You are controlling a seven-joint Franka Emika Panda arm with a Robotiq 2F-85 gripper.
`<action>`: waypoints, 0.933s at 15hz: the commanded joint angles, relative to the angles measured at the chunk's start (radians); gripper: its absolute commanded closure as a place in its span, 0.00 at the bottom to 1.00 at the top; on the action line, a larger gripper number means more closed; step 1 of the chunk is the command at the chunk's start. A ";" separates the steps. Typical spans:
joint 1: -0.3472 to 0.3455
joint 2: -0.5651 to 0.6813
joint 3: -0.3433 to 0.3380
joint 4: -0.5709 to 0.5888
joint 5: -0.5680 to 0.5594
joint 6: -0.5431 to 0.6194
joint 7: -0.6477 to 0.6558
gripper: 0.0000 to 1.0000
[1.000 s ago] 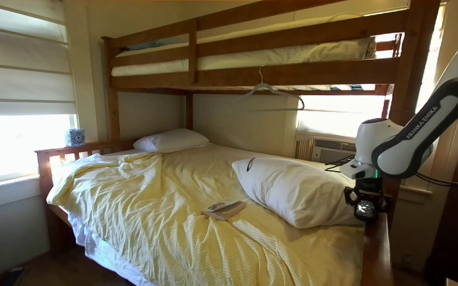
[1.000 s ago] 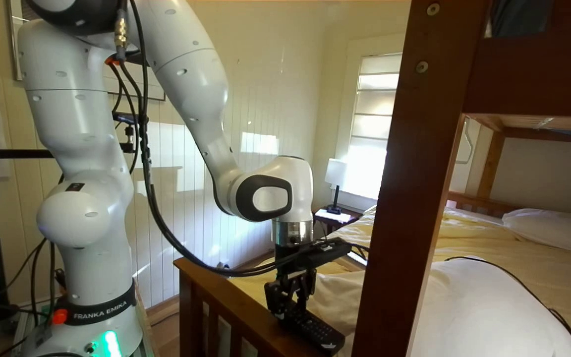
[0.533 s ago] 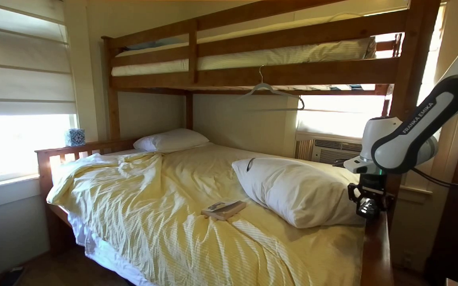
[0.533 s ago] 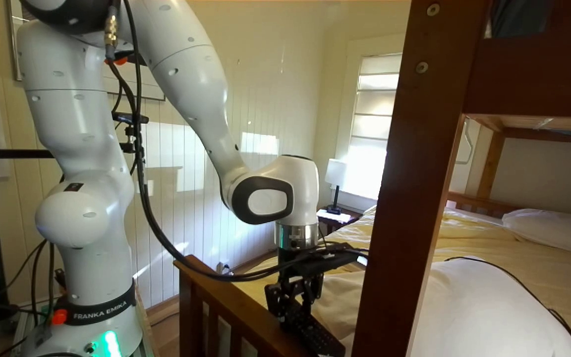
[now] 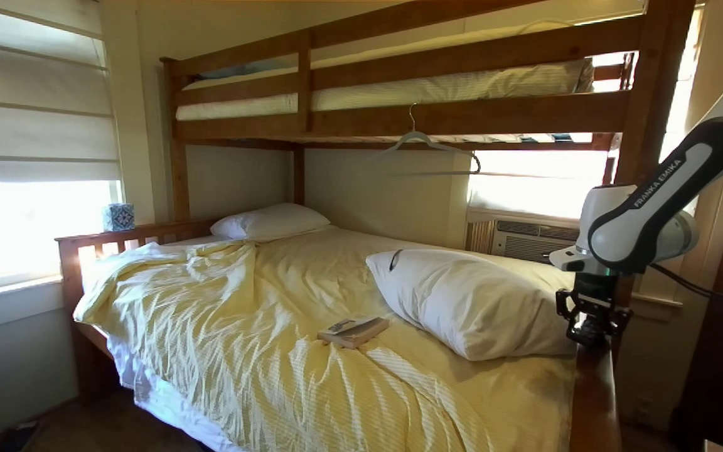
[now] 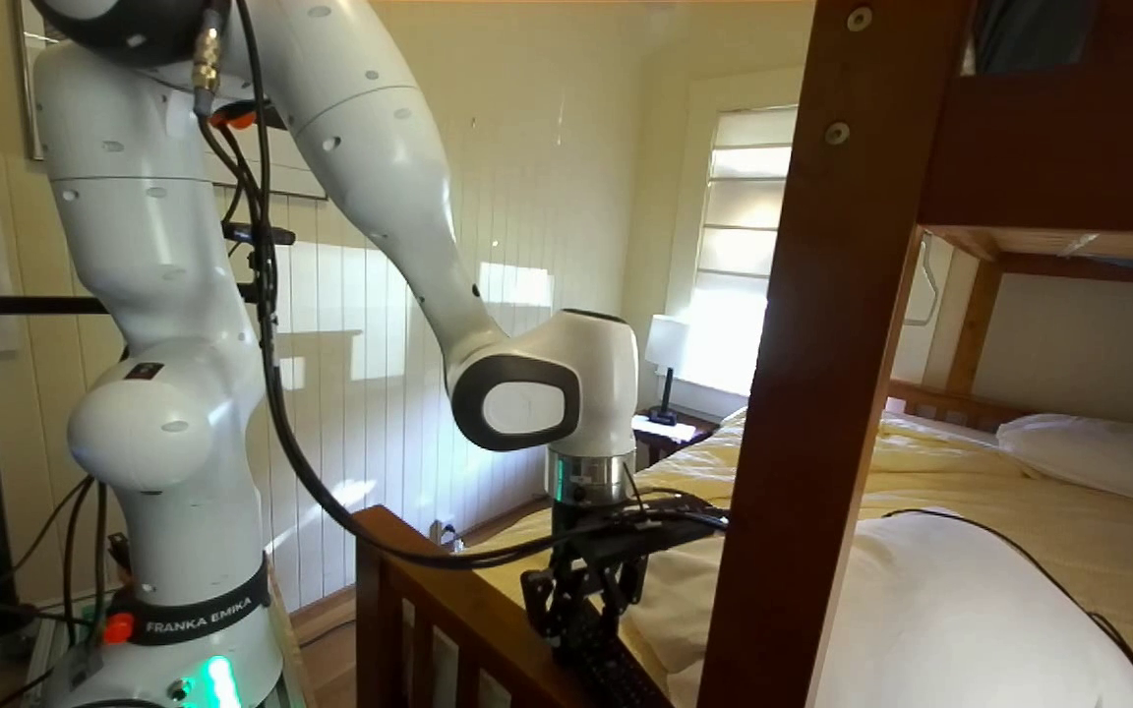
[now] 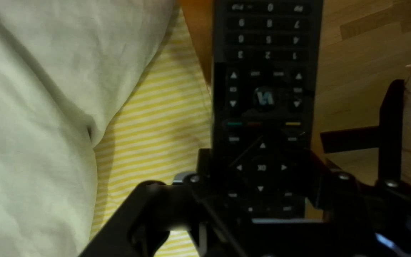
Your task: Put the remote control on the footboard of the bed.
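The black remote control (image 7: 266, 96) is held between the two fingers of my gripper (image 7: 260, 175) in the wrist view. Its button side faces the camera and its number end reaches past the fingertips. In an exterior view the gripper (image 6: 576, 629) points down at the footboard (image 6: 488, 600), with the remote (image 6: 621, 669) running roughly along the top edge. In the other exterior picture the gripper (image 5: 590, 333) is over the far part of the footboard (image 5: 594, 395). Whether the remote touches the wood I cannot tell. The bed (image 5: 242, 326) lies beside it.
A white pillow (image 5: 468, 301) lies close beside the gripper. A book (image 5: 354, 331) lies on the yellow sheet. A thick bunk post (image 6: 803, 344) stands right beside the hand. Cables (image 6: 330, 501) hang along the arm. A hanger (image 5: 415, 135) hangs from the upper rail.
The gripper, still holding the remote, has shifted slightly off the pillow side and over the footboard. The remote has turned more in line with the board's top edge.
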 commanded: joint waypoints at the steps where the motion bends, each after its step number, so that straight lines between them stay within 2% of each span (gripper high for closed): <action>1: -0.019 -0.017 -0.008 0.000 0.022 -0.013 0.005 0.64; 14: -0.008 0.000 0.034 -0.001 -0.016 -0.024 0.017 0.64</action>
